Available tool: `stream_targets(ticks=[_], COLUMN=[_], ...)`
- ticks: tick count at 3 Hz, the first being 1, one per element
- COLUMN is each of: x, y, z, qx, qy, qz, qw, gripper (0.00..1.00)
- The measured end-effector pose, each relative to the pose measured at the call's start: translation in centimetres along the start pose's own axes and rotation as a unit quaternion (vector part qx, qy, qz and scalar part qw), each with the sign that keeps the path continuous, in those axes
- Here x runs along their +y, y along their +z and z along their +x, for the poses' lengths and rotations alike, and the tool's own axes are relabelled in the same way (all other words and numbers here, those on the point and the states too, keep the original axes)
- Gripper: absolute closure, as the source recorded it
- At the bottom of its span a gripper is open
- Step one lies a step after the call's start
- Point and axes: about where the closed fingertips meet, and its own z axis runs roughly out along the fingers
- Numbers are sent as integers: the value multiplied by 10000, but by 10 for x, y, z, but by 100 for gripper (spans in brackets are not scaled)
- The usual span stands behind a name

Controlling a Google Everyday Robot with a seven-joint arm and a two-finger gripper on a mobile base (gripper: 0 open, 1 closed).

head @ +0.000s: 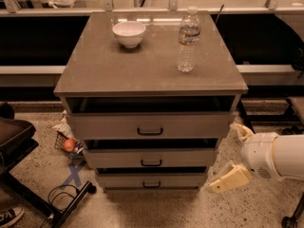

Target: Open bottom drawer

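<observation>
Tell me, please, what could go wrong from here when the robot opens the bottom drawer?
1. The gripper hangs open to the right of the cabinet, away from the small handle of the bottom drawer. The middle drawer's handle sits just above, so it may grab the wrong one.
2. Swinging in, a finger may strike the cabinet's front corner.
3. Such a bump could tip the upright water bottle on top.
</observation>
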Motion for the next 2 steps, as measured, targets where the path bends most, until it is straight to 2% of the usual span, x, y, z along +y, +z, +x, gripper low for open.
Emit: stream_targets(ticks=[1,2], x=[4,-4], y=[21,50], z=[18,59], qx=[342,506], qy=[-61,-347], qz=[118,294], qw=[9993,9977], gripper=[0,0])
